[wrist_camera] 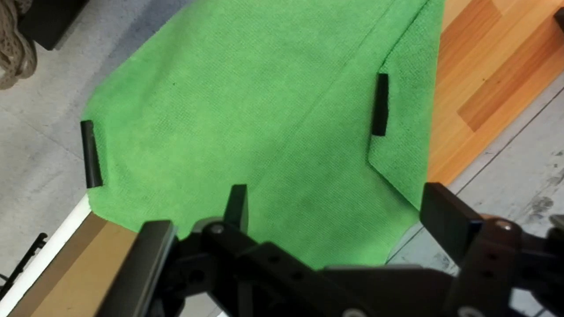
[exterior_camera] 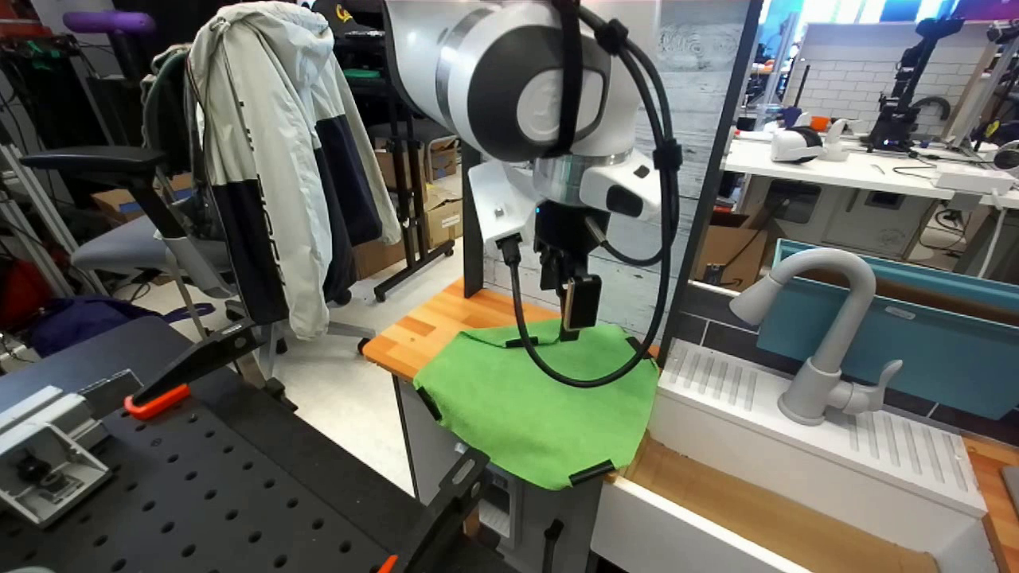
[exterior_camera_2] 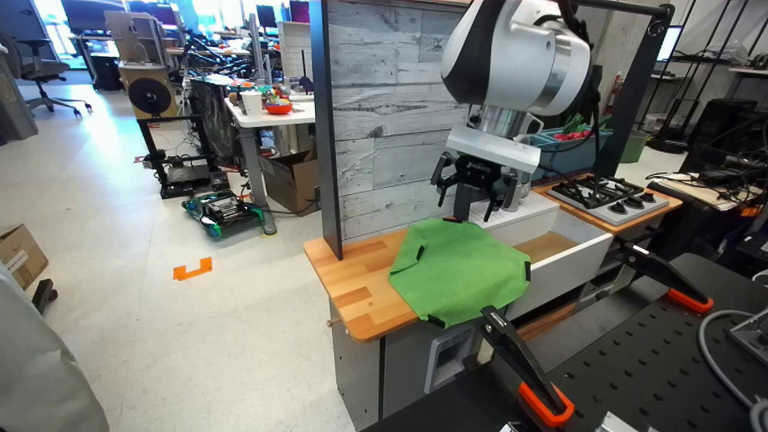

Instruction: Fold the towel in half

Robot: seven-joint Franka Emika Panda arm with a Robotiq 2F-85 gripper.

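Two fingers (wrist_camera: pixel 449 220) stand spread well apart, released; in the wrist view the green towel (wrist_camera: pixel 246 127) shows through the gap between them. In both exterior views they hang near the towel's 12 o'clock edge; clearance above the cloth hard to judge. Towel lies on the wooden desk (exterior_camera_2: pixel 360 288), mostly flat, a flap (wrist_camera: pixel 407 110) turned over toward 3 o'clock in the wrist view, which cuts off the 12 o'clock end. Black strips (exterior_camera_2: pixel 528 271) sit along its edges. In an exterior view a looping black cable (exterior_camera: pixel 585 383) hides some of the cloth, and the 6 o'clock part overhangs the desk. Arm (exterior_camera_2: pixel 516 66) cropped at 12 o'clock in both exterior views.

Containers: white sink (exterior_camera: pixel 677 532) at 4 o'clock from the towel, tan bottom visible, nearest corner hidden by the cloth. Teal bin (exterior_camera: pixel 931 342), partly masked by the faucet (exterior_camera: pixel 837 348), runs out of frame at 3 o'clock; red and green items (exterior_camera_2: pixel 575 133) show at its rim in an exterior view, too small to identify. Red bowl (exterior_camera_2: pixel 279 108) at 10 o'clock, heaped with coloured pieces, kind unclear. Cardboard box (exterior_camera_2: pixel 292 183) below it, flaps raised, contents too dark to make out.

Lettering: dark housing (exterior_camera_2: pixel 477 173) above the fingers appears to read ROBOTIQ, blurred. Bin label (exterior_camera: pixel 899 313) illegible. Letters down the jacket (exterior_camera: pixel 283 135) too small to read.
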